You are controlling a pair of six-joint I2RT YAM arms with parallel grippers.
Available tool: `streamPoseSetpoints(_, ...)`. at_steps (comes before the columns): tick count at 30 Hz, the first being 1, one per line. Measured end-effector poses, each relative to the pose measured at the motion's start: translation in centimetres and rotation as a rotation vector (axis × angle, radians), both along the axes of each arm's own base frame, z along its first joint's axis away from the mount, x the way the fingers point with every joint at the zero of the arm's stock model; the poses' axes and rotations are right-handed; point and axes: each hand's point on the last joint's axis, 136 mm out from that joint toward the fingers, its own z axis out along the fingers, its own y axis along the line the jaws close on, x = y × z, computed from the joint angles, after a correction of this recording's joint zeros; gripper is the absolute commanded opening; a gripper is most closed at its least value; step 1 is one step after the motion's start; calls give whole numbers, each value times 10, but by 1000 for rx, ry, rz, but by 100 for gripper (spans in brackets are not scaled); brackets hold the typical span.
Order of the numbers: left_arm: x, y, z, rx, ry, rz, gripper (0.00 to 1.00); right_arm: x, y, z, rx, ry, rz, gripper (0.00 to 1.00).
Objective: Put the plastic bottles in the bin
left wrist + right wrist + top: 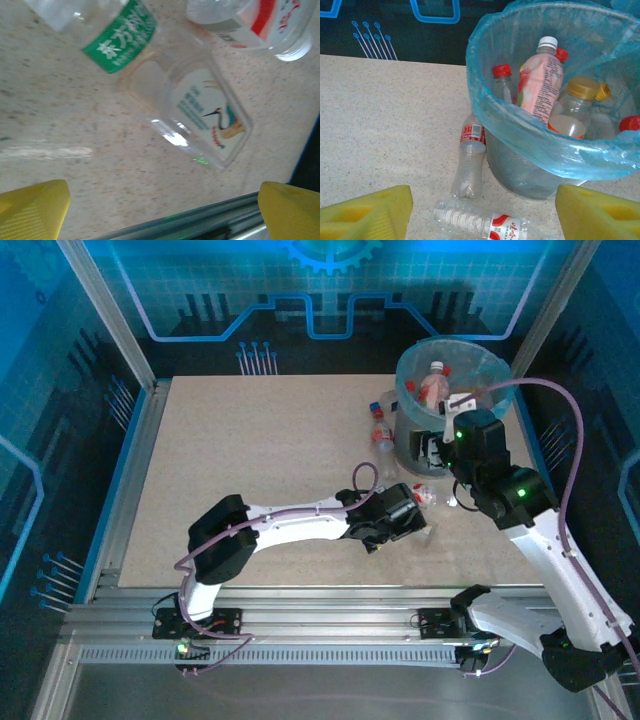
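Observation:
The bin is a round grey mesh basket lined with a light-blue bag, at the far right of the table. It holds several plastic bottles, among them a pink one. More bottles lie on the table. A red-labelled one rests against the bin's foot, and another lies below my right gripper, which is open and hovers in front of the bin. My left gripper is open over the table, close to its near edge. A square clear bottle with a green label and a red-and-white one lie just beyond it.
Two more bottles lie left of the bin. A metal rail marks the table's near edge. Blue walls close the cell behind and at both sides.

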Motion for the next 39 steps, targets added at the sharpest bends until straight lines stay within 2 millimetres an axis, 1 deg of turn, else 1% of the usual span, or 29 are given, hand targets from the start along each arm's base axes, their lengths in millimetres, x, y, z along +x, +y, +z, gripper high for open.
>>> streamPoseSetpoints(3, 1, -10, -1, -26, 40, 68, 98, -7, -2, 2, 20, -11, 7, 76)
streamPoseSetpoints(8, -3, -19, -17, -15, 108, 162, 97, -14, 0, 3, 51, -25, 31, 76)
streamPoseSetpoints(11, -5, -23, -28, -1, 144, 211, 97, -15, 3, 0, 64, -26, 45, 77)
streamPoseSetpoints(13, -4, -24, -34, 18, 166, 246, 97, -14, 4, -8, 72, -17, 52, 77)
streamPoseSetpoints(20, 8, -39, -32, 26, 174, 312, 95, -10, 19, -25, 108, 37, 105, 77)
streamPoseSetpoints(22, 9, -40, -35, 31, 177, 316, 95, -10, 21, -30, 113, 49, 111, 77)
streamPoseSetpoints(24, 9, -39, -40, 45, 181, 322, 94, -11, 21, -32, 116, 53, 112, 77)
streamPoseSetpoints(26, 13, -41, -40, 38, 174, 327, 93, -12, 21, -30, 118, 48, 113, 77)
streamPoseSetpoints(33, 29, -49, -43, -7, 157, 321, 81, -15, 20, -32, 129, 43, 113, 77)
streamPoseSetpoints(36, 32, -44, -50, 4, 153, 318, 75, -15, 20, -34, 128, 46, 113, 77)
streamPoseSetpoints(39, 27, -31, -68, 48, 160, 320, 71, -15, 20, -33, 128, 45, 113, 77)
